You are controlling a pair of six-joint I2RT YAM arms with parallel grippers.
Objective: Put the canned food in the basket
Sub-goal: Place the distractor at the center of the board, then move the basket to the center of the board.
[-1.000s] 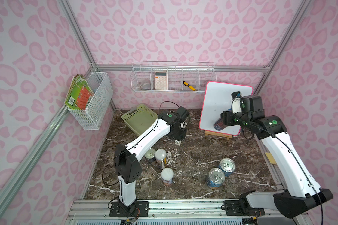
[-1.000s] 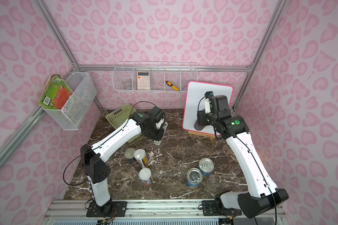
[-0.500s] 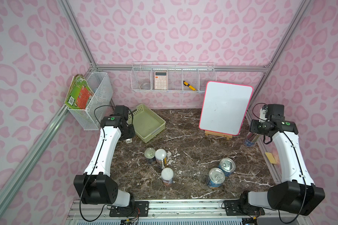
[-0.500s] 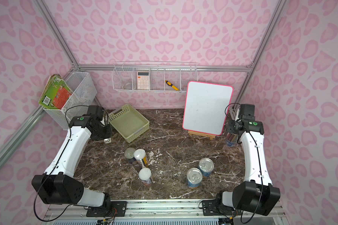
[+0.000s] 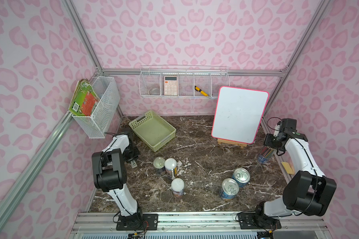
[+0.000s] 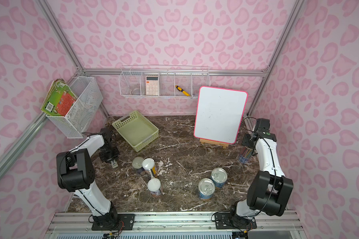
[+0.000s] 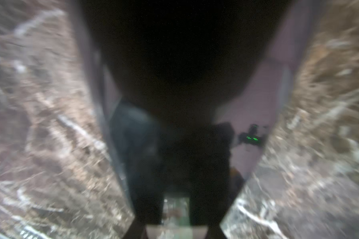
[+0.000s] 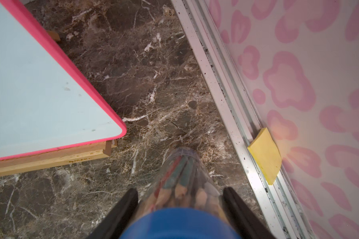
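My left pincer (image 5: 133, 160) (grip too blurred to tell) is at a white remote-like thing, left of the dark can (image 5: 159, 164), which stands upright on the bench (image 5: 195, 144) short of the empty basket (image 5: 163, 142), while my right pincer (image 8: 180, 191) clamps the pencil tube (image 8: 180, 165).

Lab robot cell, pink-print walls (image 5: 174, 31), aluminium frame (image 5: 191, 72)
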